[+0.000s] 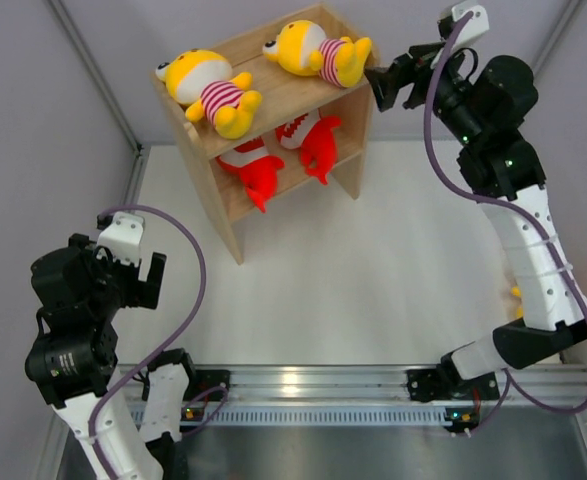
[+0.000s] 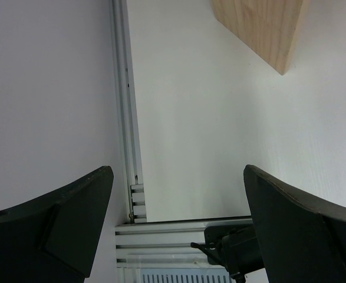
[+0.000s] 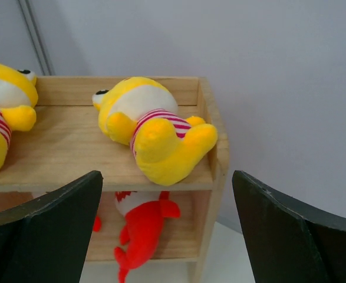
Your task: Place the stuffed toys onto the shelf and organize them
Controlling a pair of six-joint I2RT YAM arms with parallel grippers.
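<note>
The wooden shelf (image 1: 205,190) stands at the back of the table. Two yellow toys in striped shirts (image 1: 208,90) (image 1: 318,52) lie on its top tier. Two red fish toys (image 1: 253,170) (image 1: 315,140) lie on the lower tier. My right gripper (image 1: 391,88) is open and empty, held just off the shelf's right end at top-tier height. In the right wrist view it (image 3: 167,177) faces a yellow toy (image 3: 155,130) with a red fish (image 3: 140,227) below. A small yellow bit (image 1: 516,294) shows behind the right arm. My left gripper (image 1: 138,288) is open and empty at the near left.
Grey walls close in the table on the left, back and right. A metal rail (image 1: 303,382) runs along the near edge and also shows in the left wrist view (image 2: 178,233). The left wrist view shows a corner of the shelf (image 2: 267,29) and white table.
</note>
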